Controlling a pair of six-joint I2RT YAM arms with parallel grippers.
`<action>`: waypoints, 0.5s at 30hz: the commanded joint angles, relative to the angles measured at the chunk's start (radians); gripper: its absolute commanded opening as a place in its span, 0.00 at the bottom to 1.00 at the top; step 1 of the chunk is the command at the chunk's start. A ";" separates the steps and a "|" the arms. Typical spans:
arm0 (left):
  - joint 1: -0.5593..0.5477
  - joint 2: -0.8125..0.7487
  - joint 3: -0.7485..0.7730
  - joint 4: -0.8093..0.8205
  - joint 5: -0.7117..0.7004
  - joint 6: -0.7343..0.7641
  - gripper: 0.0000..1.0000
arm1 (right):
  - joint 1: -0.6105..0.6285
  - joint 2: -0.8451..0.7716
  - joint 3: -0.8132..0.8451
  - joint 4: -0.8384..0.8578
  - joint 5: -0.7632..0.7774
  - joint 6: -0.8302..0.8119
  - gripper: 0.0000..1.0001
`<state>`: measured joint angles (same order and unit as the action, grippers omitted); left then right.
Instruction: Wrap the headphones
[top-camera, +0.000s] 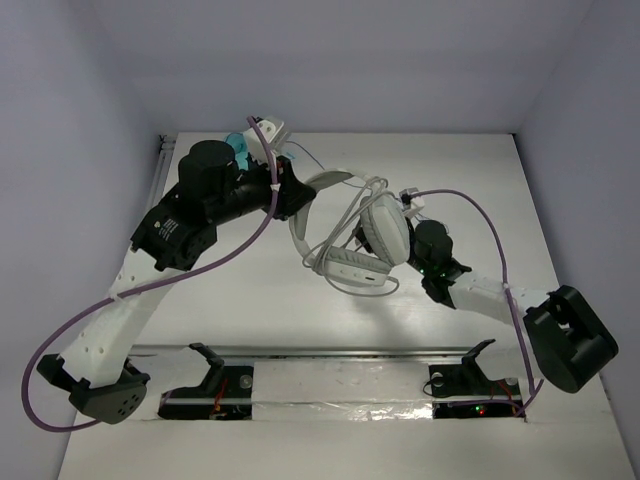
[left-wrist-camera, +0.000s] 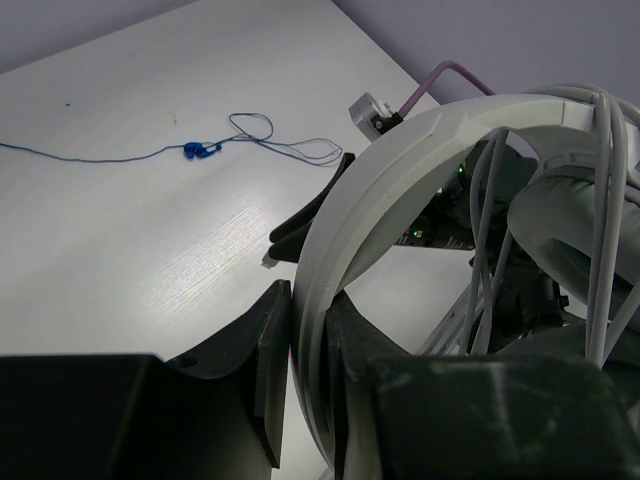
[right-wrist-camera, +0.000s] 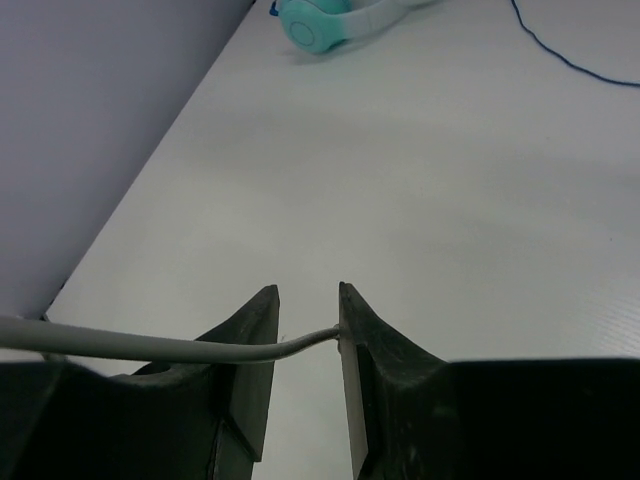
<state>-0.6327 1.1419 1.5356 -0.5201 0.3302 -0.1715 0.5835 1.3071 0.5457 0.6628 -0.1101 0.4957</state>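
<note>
Here, left gripper (left-wrist-camera: 308, 300) clamps the white headphones (top-camera: 355, 262) by their headband (left-wrist-camera: 400, 180); beside the headphones, right gripper (right-wrist-camera: 308, 295) stands slightly parted, grey cable (right-wrist-camera: 150, 347) crossing the gap.

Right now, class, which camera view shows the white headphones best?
Top external: it alone shows the headphones whole. Left wrist shows the headband clamped in the left gripper, with some cable loops and only parts of the ear cups; right wrist shows only a stretch of cable.

The left arm (top-camera: 130, 300) stretches forward, wrist turned inward, its gripper (left-wrist-camera: 308, 325) clamped on the headphones (left-wrist-camera: 400, 190) at the headband. The right arm (top-camera: 485, 295) lies low, reaching leftward; its gripper (right-wrist-camera: 305, 310) has narrowly parted jaws.
</note>
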 joint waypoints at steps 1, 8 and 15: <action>0.002 -0.022 0.077 0.123 0.029 -0.075 0.00 | -0.002 0.000 -0.035 0.099 -0.008 0.032 0.37; 0.002 -0.019 0.077 0.144 0.033 -0.097 0.00 | -0.002 0.000 -0.043 0.124 -0.010 0.044 0.32; 0.002 -0.007 0.058 0.212 -0.016 -0.166 0.00 | -0.002 0.009 -0.081 0.166 -0.060 0.116 0.30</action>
<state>-0.6327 1.1442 1.5555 -0.4786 0.3206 -0.2367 0.5835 1.3144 0.4873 0.7452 -0.1394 0.5709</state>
